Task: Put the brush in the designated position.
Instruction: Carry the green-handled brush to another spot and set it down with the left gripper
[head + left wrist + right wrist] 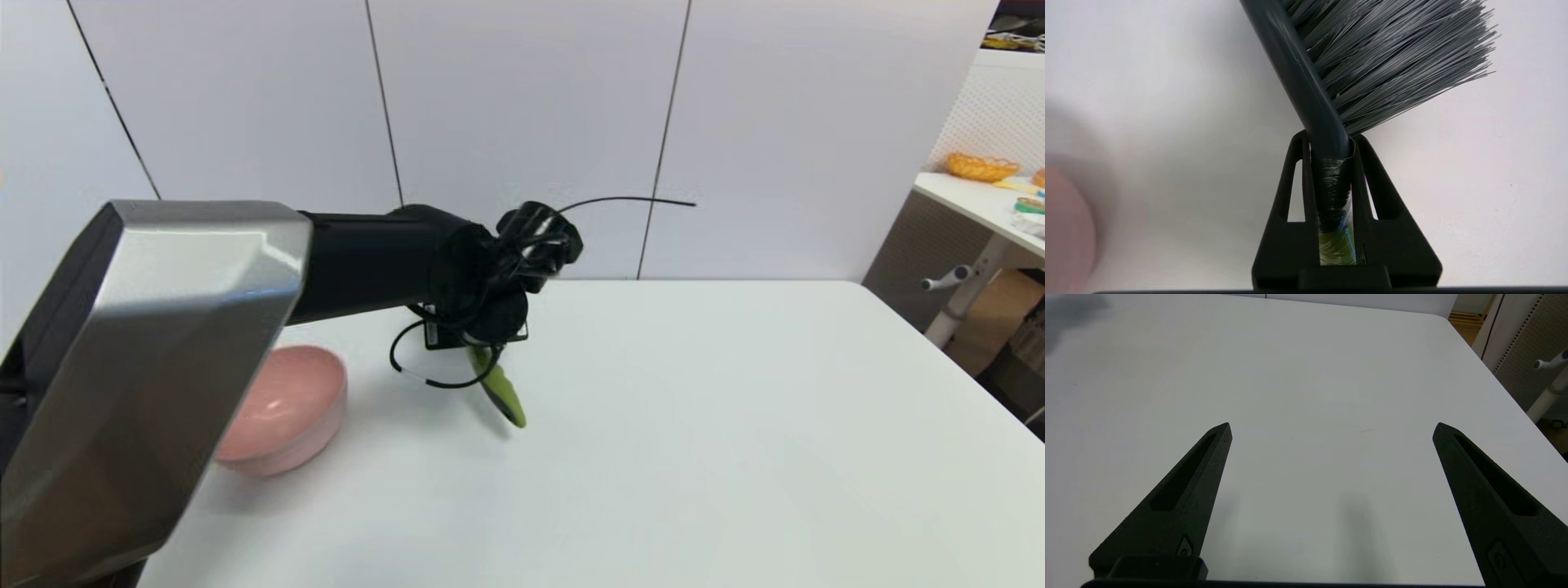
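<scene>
Left of the fingers and clear of them, a pink bowl (282, 418) sits on the counter (694, 425). The left gripper (1331, 141) is clenched on the brush (1306, 81) at its clear neck, both fingers (1290, 179) pressing it from either side. The grey head and bristles jut beyond the fingertips; the lime-green handle trails behind, angled down toward the counter. It looks light and stiff, with springy bristles and a smooth neck that might swivel. Further right, the right gripper (1331, 428) hovers released over bare counter, its fingers spread wide.
</scene>
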Action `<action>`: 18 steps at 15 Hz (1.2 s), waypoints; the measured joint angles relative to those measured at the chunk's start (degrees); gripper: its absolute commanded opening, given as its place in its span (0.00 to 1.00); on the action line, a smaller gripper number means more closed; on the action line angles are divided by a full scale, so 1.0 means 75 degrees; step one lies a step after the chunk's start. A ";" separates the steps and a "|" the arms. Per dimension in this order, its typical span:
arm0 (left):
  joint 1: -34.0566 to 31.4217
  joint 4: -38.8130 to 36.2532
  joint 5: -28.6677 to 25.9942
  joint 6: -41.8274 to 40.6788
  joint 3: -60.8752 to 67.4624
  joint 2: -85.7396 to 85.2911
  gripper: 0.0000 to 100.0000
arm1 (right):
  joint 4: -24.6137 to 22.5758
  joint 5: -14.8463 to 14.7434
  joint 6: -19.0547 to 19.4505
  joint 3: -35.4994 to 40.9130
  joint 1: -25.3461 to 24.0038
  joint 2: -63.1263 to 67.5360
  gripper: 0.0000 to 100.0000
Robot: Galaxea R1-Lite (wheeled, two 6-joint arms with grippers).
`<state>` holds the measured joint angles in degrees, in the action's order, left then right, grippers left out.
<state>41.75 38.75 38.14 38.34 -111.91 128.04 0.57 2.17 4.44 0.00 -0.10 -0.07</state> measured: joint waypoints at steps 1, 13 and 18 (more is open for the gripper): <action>-0.0052 0.0153 0.0003 -0.0008 0.0003 -0.0148 0.00 | 0.0007 0.0000 0.0000 0.0000 -0.0002 0.0000 1.00; -0.2311 0.1825 -0.0047 -0.0809 0.0964 -0.3161 0.00 | -0.0003 0.0000 -0.0002 0.0000 0.0000 0.0000 1.00; -0.4190 0.1801 -0.0816 -0.2456 0.1591 -0.4109 0.00 | 0.0000 0.0000 -0.0002 0.0000 -0.0002 0.0000 1.00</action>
<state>10.33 52.26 32.02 19.92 -99.98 97.22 0.57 2.17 4.43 0.00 -0.11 -0.07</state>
